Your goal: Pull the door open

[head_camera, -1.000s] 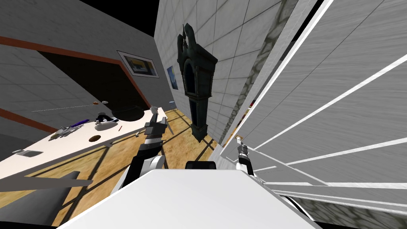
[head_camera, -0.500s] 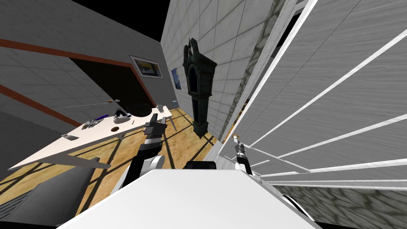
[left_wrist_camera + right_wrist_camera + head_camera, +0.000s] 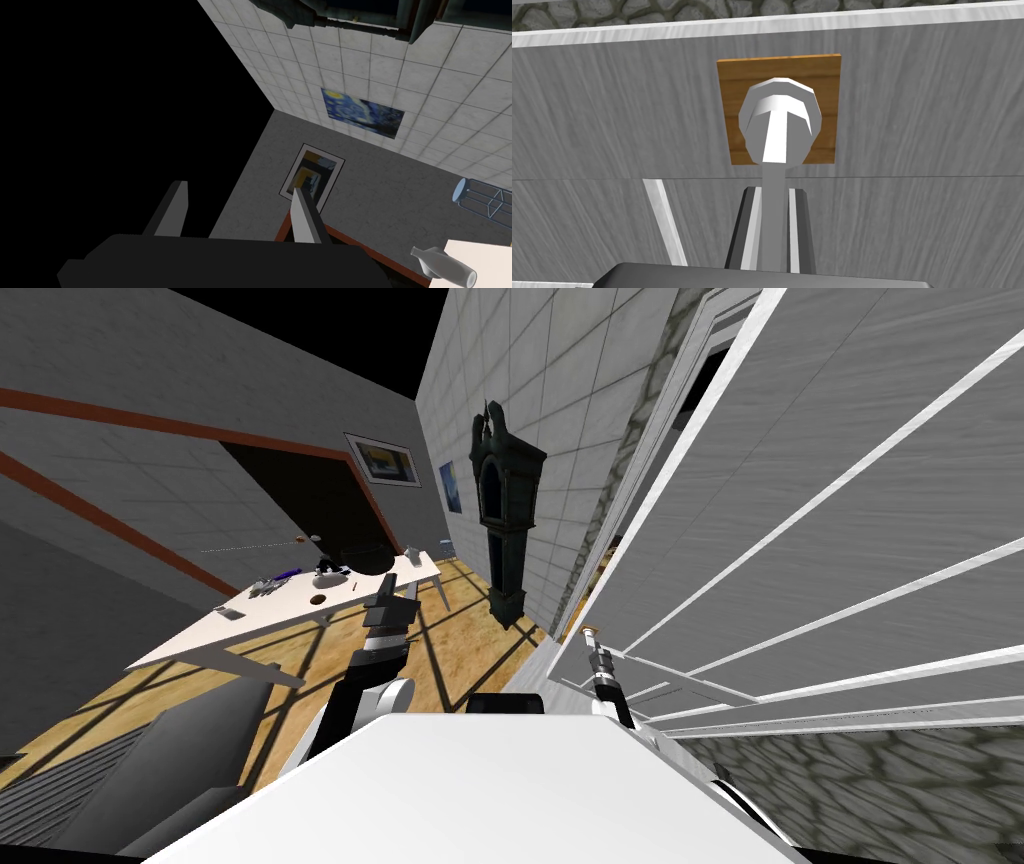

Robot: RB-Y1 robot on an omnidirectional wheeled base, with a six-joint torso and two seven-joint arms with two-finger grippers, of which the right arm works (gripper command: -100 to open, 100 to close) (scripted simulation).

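Right wrist view showed the right pincer [image 3: 774,192] pinching the white lever handle [image 3: 779,117], one finger pressed against each side of the lever. The handle sat on a brown square plate [image 3: 732,105] fixed to the grey door [image 3: 912,125]. In the head view the door, with its white strips, filled the scene from one to four o'clock, its handle edge standing off from the white frame [image 3: 655,438]. The left pincer [image 3: 388,593] hung at eleven o'clock, its fingers spread and holding nothing. A white table [image 3: 250,623] stood at ten o'clock, and a dark clock [image 3: 505,518] at twelve.
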